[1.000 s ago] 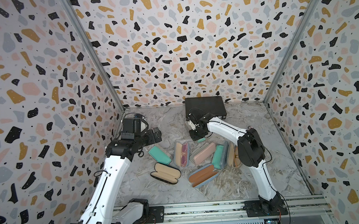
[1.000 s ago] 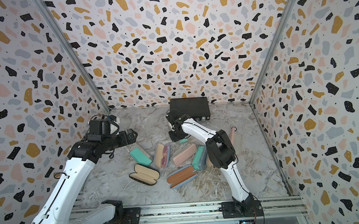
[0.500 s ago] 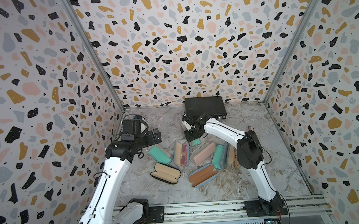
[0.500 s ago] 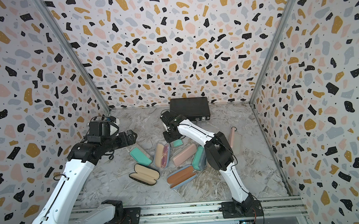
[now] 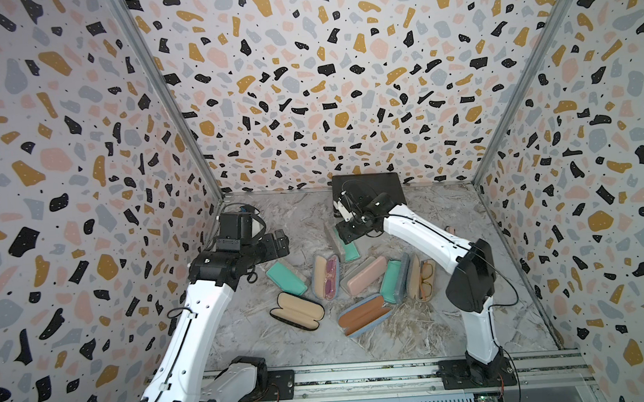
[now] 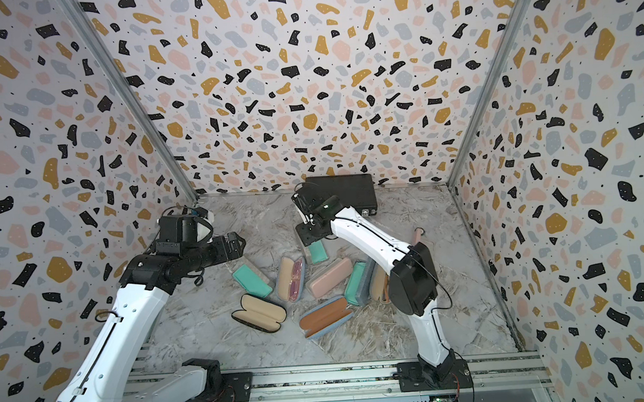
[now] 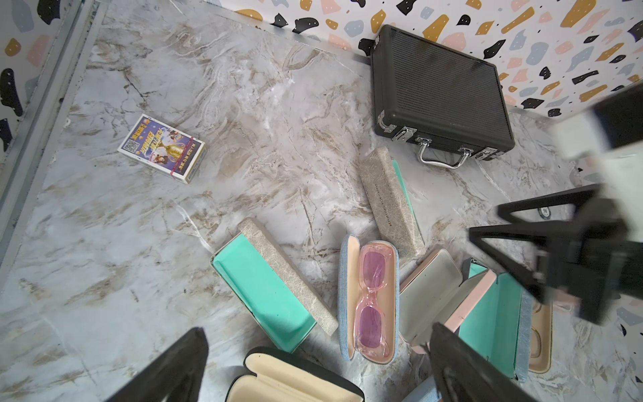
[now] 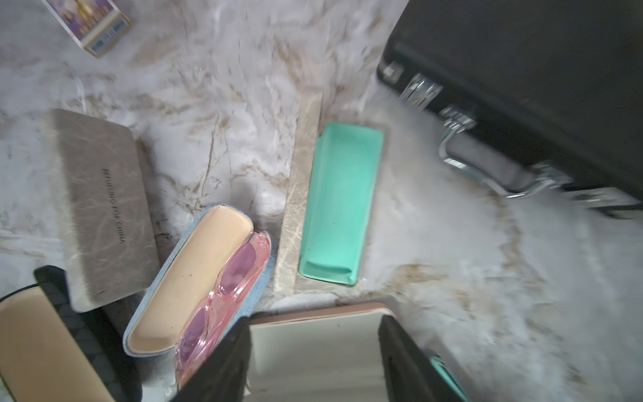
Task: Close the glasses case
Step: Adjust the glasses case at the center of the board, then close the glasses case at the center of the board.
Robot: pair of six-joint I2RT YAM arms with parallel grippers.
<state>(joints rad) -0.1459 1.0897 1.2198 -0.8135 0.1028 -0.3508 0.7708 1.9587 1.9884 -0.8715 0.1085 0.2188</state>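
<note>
Green inside shows in the grey glasses case (image 8: 341, 202), so it lies open and empty, far back near the black box (image 8: 522, 69). Right claw (image 8: 313, 365) hangs over it, partly open, holding nothing. It is drawing away, leaving the grey lid (image 8: 299, 195) open. Left claw (image 5: 280, 243) is wide and empty. Blue case (image 7: 344, 296) holds pink glasses (image 7: 372, 299).

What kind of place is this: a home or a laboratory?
Probably a robot test booth, not a home: terrazzo-patterned wall panels enclose a marble-patterned tabletop, and two white robot arms stand on a metal rail.
</note>
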